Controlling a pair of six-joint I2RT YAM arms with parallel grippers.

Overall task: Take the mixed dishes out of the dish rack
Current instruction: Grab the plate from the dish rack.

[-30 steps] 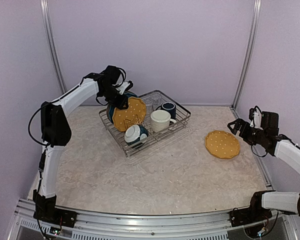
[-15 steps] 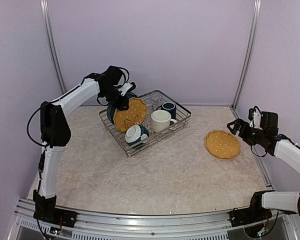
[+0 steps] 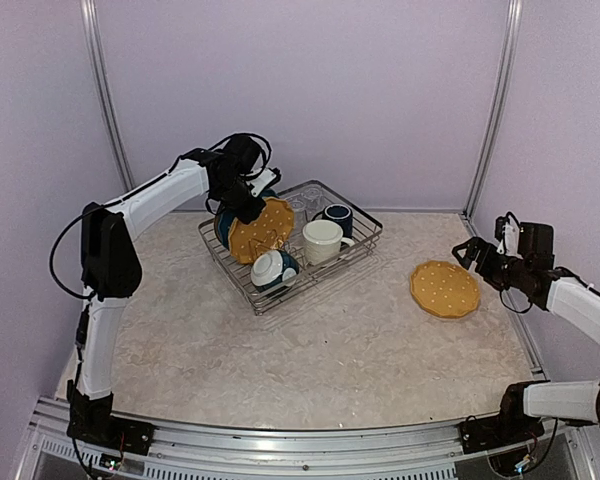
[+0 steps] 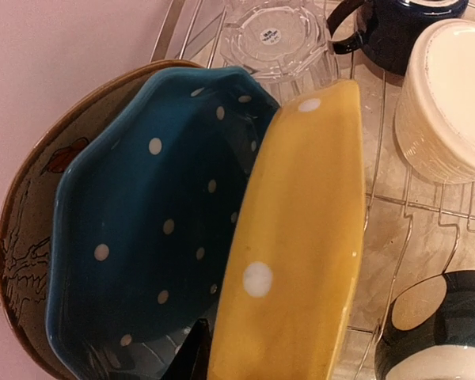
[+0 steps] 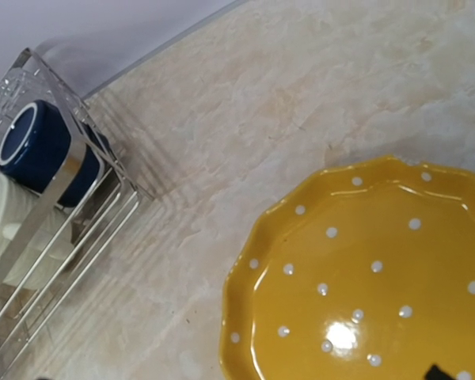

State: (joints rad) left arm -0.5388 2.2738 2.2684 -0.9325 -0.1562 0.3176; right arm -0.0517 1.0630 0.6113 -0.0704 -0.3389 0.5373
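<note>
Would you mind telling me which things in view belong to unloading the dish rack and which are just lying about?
Belongs to the job: dish rack; in it, yellow plate, blue plate, bird-pattern plate, clear glass, navy mug, cream mug, teal-and-white bowl; second yellow plate, flat on the table.
Not part of it: table; metal frame posts.

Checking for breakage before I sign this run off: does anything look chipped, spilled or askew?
Nothing stands out. The yellow plate on the table lies flat and whole; in the rack the other plates stand on edge and the bowl lies tilted, normal for drying. No spill or chip shows.
</note>
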